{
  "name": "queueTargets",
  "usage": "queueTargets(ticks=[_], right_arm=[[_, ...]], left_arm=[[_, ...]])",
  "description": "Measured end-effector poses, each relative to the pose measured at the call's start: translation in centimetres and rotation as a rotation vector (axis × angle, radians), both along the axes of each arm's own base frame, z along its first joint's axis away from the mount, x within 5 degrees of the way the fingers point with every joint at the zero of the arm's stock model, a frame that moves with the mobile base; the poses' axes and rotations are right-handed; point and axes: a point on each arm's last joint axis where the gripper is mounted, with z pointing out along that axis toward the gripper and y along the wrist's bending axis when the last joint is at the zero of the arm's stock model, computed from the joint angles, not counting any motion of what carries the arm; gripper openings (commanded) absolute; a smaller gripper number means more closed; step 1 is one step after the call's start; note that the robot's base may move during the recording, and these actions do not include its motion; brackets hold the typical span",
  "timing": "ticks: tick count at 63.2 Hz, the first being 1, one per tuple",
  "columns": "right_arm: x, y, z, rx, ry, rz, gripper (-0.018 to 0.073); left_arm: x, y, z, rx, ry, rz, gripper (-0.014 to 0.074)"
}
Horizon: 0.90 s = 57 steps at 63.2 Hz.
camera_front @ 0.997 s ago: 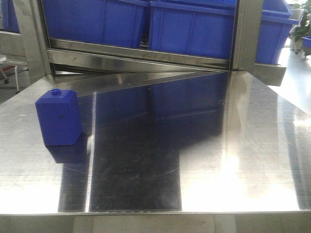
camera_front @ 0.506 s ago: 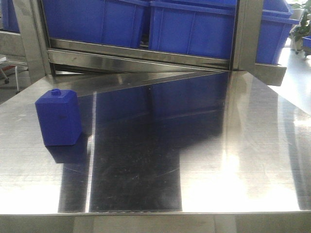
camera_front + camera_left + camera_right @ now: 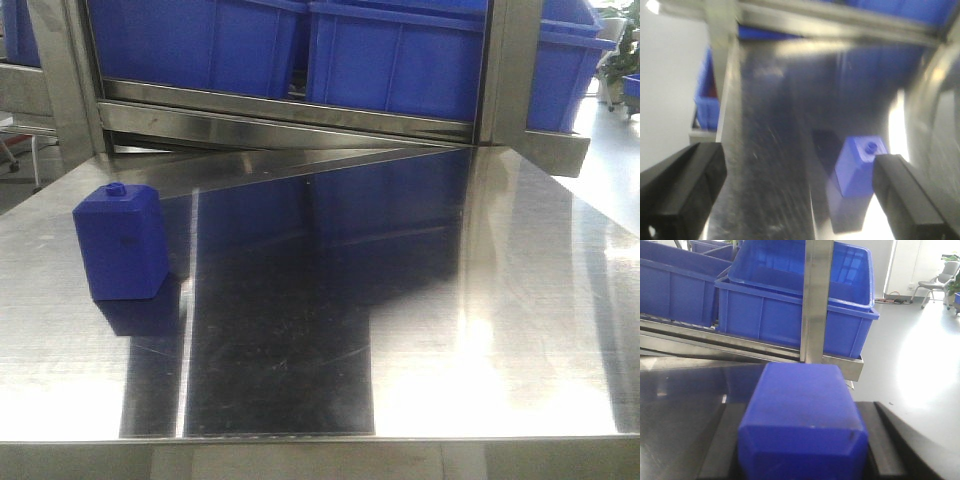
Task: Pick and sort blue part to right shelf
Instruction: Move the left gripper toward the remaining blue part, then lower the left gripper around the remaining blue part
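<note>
While the blue part was clamped in the R gripper, long axis seemingly fwd, the right shelf was seen at 12 o'clock, w/ L gripper spread wide.

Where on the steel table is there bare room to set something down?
Bare: the middle and right of the table, from the blue block across to the right edge, front edge back to the shelf. Crowded: only the left, around the block. The right end effector grips the blue part.
</note>
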Motion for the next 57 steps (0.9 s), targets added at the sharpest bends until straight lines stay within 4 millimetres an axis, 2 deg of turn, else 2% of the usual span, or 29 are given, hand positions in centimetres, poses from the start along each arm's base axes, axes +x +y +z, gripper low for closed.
queueTargets(ticks=[21, 35, 46, 57], right_arm=[[0.0, 0.0, 0.0, 0.0, 0.0, 0.0, 0.0398], [0.0, 0.0, 0.0, 0.0, 0.0, 0.0, 0.0398], [0.0, 0.0, 0.0, 0.0, 0.0, 0.0, 0.0398], [0.0, 0.0, 0.0, 0.0, 0.0, 0.0, 0.0398]], left_arm=[[8.5, -5.2, 1.1, 0.093, 0.391, -0.027, 0.069], [13.9, -8.3, 0.2, 0.09, 0.694, 0.01, 0.069], [16.9, -10.1, -0.3, 0.095, 0.806, 0.015, 0.069], [18.2, -10.8, -1.3, 0.097, 0.876, 0.047, 0.069]])
